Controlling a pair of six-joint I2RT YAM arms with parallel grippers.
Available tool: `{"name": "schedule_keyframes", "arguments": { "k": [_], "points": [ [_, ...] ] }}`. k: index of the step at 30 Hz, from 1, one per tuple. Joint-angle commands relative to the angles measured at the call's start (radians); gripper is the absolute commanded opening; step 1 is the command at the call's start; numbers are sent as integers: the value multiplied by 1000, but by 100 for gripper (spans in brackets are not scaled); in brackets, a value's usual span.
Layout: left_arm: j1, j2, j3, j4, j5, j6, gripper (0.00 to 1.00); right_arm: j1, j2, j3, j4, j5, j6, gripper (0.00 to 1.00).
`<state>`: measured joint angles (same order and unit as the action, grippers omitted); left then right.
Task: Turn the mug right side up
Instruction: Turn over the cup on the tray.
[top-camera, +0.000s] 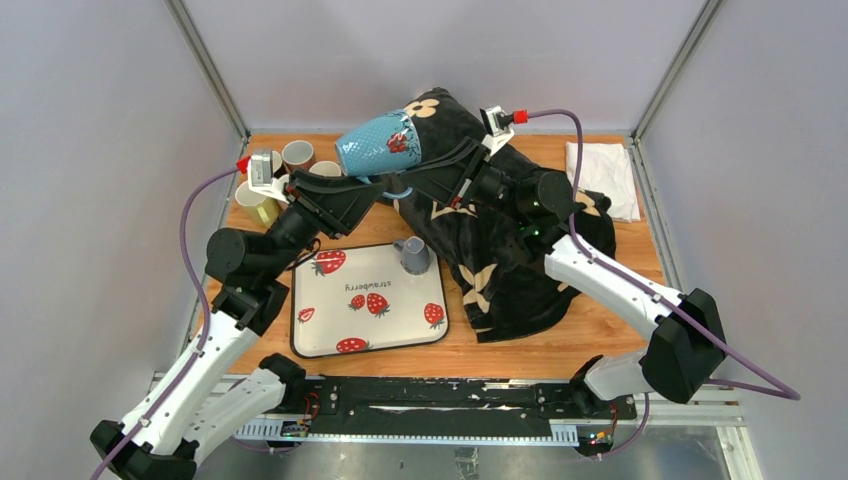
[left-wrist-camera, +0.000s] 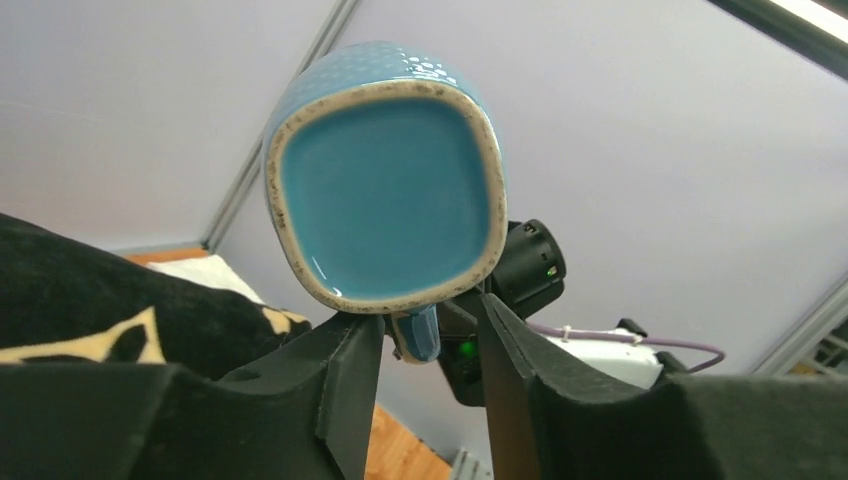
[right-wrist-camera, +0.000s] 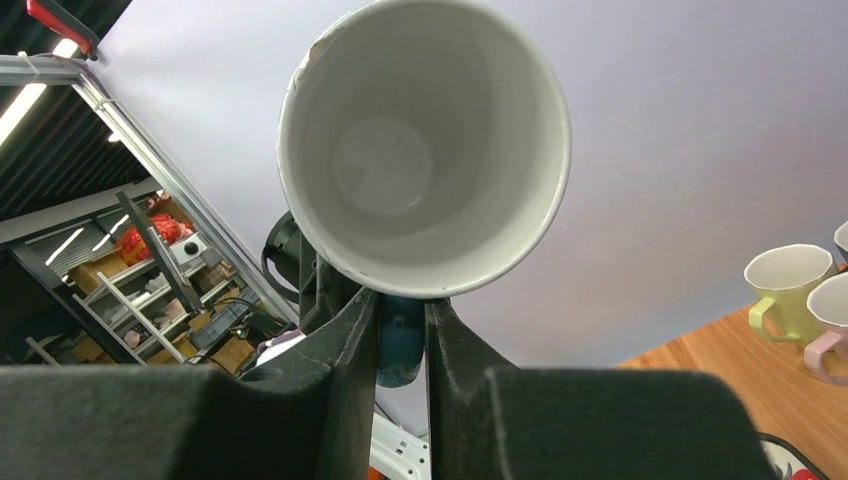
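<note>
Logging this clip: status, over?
Right gripper shut on blue mug handle. Left gripper open around it. Mug aloft, on its side. Black cloth, cups nearby.

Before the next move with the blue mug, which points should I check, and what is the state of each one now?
1. Right gripper shut on the handle of the blue mug: ok.
2. Left gripper jaws apart, handle loose between them: ok.
3. Blue mug right side up: not ok, it lies sideways in the air.
4. Bare place on the strawberry tray for setting down: ok.
5. Black cloth clear of the mug's path: cannot tell.
</note>
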<state>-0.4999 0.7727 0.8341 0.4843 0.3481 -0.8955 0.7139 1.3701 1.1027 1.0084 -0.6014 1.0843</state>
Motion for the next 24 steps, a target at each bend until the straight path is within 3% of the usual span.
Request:
{"name": "schedule_keyframes", "arguments": {
  "k": [1, 17, 20, 24],
  "points": [
    [-5, -28, -16, 54, -2, 15, 49, 12, -18, 28, 48, 13, -18, 0],
    [-5, -29, -60, -9, -21, 47, 74, 11, -56, -15, 6, 49, -55, 0],
    [-5, -31, -71, -12, -18, 48, 89, 11, -70, -25, -24, 61, -78, 0],
    [-5, -39, -73, -34, -13, 65, 98, 11, -96, -35, -86, 93, -120, 0]
  ]
}}
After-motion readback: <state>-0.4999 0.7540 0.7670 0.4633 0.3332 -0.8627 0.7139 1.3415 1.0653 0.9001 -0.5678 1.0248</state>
